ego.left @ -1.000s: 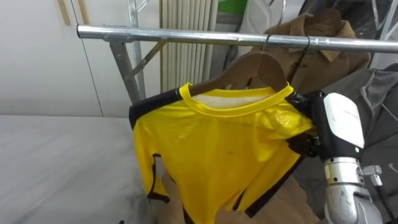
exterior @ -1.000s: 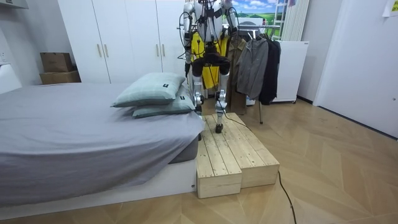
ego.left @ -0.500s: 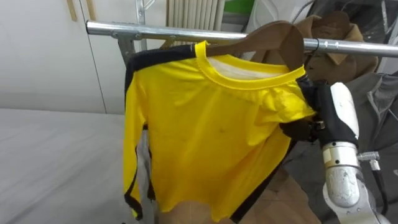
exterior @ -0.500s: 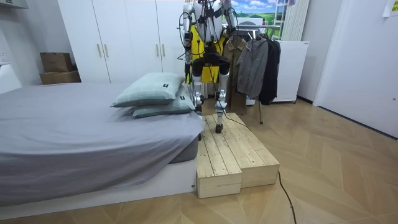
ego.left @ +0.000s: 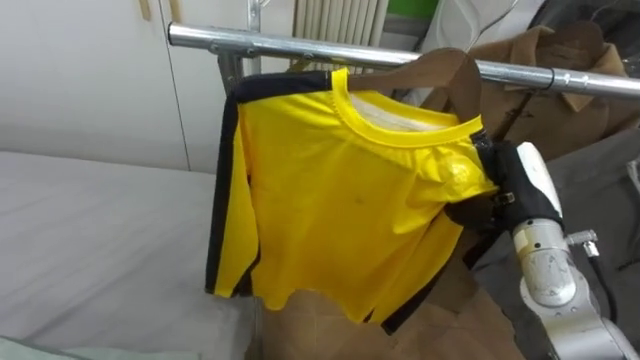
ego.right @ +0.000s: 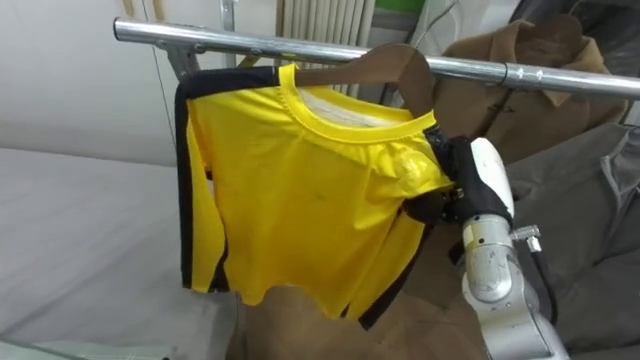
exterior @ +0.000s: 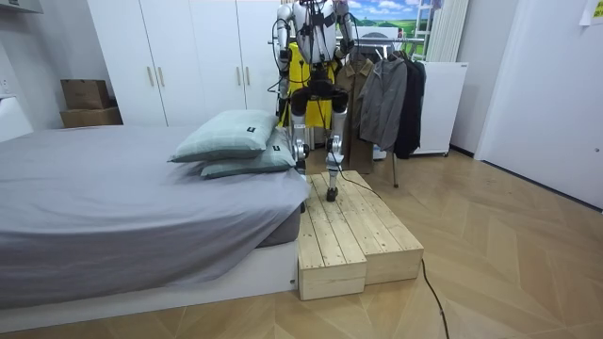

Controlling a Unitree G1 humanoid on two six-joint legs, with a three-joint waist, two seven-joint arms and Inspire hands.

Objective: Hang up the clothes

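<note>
Right hand (ego.left: 528,188) sits raised at the right shoulder of the yellow shirt (ego.left: 340,200), hold impossible to tell; grey bed (ego.left: 90,250) lies left, rail (ego.left: 300,45) close.

No legible text, numbers or signs on the yellow shirt (ego.left: 350,200), the rail (ego.left: 300,45) or the garments (ego.left: 560,105) hanging at right. Room view: the top pillow (exterior: 221,135) on the bed (exterior: 113,193) carries a small dark tag (exterior: 247,117). Its print is too small to read.

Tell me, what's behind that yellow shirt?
A wooden hanger pokes out above its collar by the metal rail, with a brown coat further back. The shirt covers the hanger's arms and part of the robot's right hand.
</note>
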